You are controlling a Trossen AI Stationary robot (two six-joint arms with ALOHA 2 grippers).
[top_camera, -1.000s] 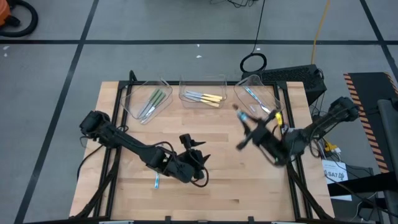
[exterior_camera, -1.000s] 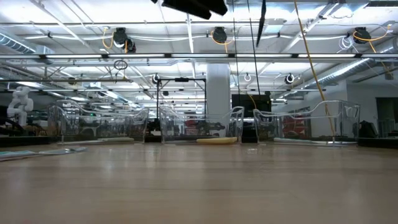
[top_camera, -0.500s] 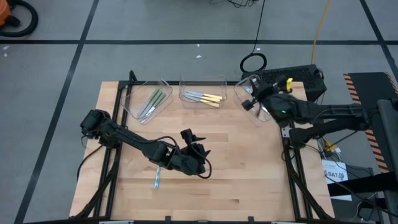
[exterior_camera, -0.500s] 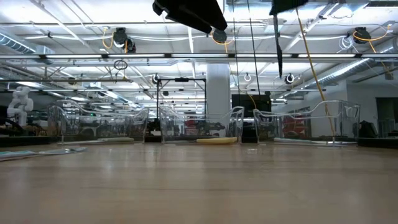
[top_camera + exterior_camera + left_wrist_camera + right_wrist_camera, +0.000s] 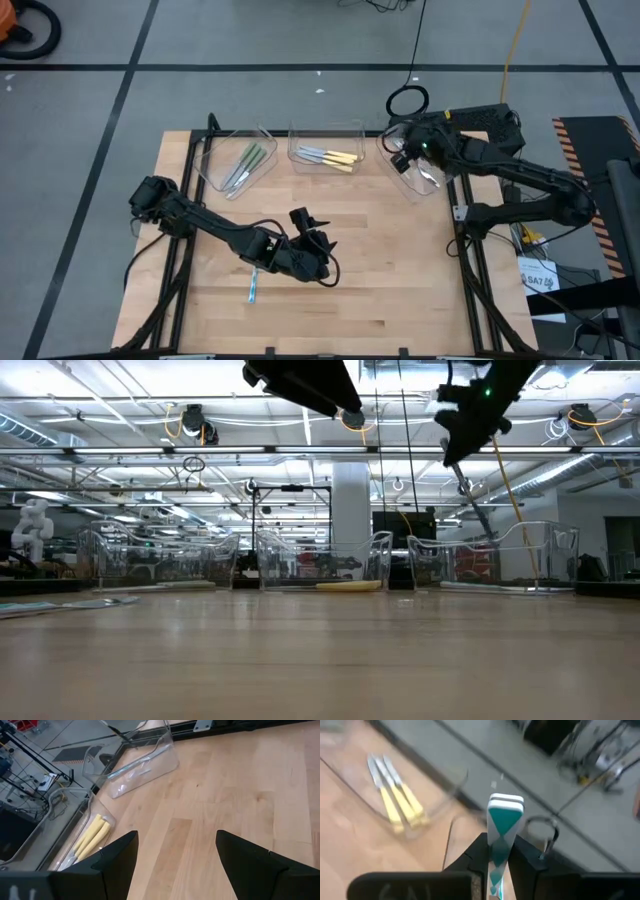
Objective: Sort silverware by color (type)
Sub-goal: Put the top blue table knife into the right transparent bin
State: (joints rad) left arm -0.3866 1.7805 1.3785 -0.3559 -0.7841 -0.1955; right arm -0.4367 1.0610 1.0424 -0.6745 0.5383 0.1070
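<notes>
My right gripper [image 5: 406,152] hovers over the right clear tray [image 5: 440,150] at the far edge, shut on a light-blue-handled utensil [image 5: 499,827]. In the low view the utensil's metal end [image 5: 466,488] hangs slanting under the right gripper [image 5: 468,422]. Another blue utensil [image 5: 253,289] lies flat on the table near my left gripper [image 5: 312,246], which is open above the table's middle. Green-handled utensils [image 5: 246,164] lie in the left tray, and yellow-handled ones [image 5: 328,157] in the middle tray. My right gripper pinches the utensil's light-blue handle [image 5: 498,851] between its two fingers, which lie across it. The handle's free end [image 5: 505,801] sticks out past the fingers. The utensil is lifted clear, and its metal end hangs slanting above the right tray.
Three clear trays stand in a row along the far edge; the middle tray [image 5: 75,847] and right tray [image 5: 142,762] also show in the left wrist view. Bare wood lies between the arms. Cables and a dark box sit beyond the far right corner [image 5: 490,120].
My right gripper has carried the blue utensil from above the table's right middle toward the far edge, down over the right tray, turning as it went. My left gripper has stayed almost in place and open.
</notes>
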